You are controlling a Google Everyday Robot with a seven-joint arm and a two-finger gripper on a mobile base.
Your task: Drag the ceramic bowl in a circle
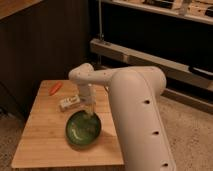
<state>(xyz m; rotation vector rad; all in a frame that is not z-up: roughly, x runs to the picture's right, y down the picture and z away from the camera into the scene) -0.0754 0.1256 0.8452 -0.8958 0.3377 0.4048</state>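
The white arm (136, 102) eats up most of the right side: a fat segment rises from the bottom edge, bends left at shoulder height, then a slimmer link turns at a rounded elbow and drops straight down over the wooden table (39, 142). Behind it all a long metal shelf (150, 56) runs along the dark wall. The bowl (83, 130) sits on the table's near-right part, close to the front edge, green and glossy. The gripper (90, 113) points down right at the bowl's far rim, in or touching it; can't tell if it's clamped on or loose. Just beyond the bowl lies a small pale packet (70, 103), and farther back-left an orange bit (56, 88) — well apart from the bowl.
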